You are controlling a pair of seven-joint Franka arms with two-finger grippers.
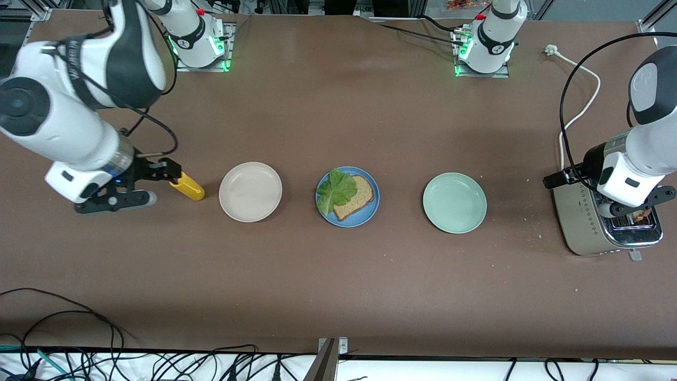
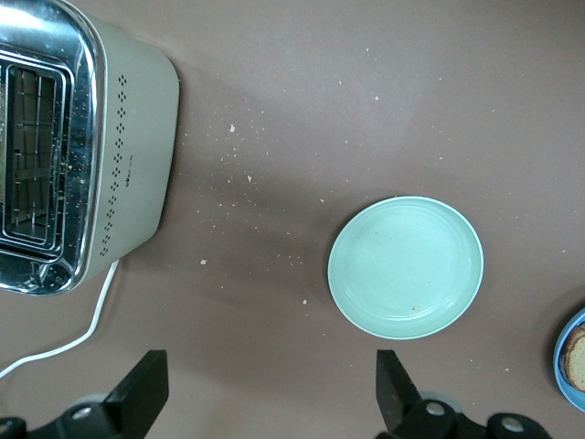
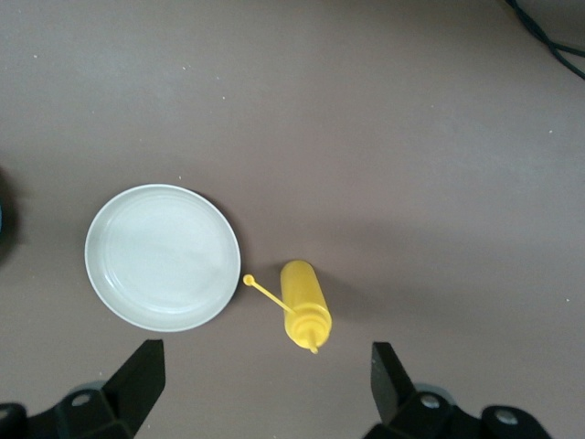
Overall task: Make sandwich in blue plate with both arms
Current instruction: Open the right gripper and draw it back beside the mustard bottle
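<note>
Left black two-finger gripper [image 2: 268, 402] up over shiny metal toaster [image 1: 603, 225] at left arm's end of table, fingers wide apart, nothing btwn them; right black two-finger gripper [image 3: 261, 402] same, spread & empty, hovering over yellow plastic squeeze bottle [image 1: 186, 186] w/ round beige plate [image 1: 250, 191] just beside. Round matte blue plate [image 1: 347, 197] mid-table, btwn beige plate & round pale green plate [image 1: 454, 202], carrying one brown wholegrain bread slice [image 1: 357, 198] w/ ruffled green lettuce leaf [image 1: 335, 190] lying on it.

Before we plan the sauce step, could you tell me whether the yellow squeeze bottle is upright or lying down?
Upright: the yellow squeeze bottle stands on its base on the table beside the beige plate.
</note>
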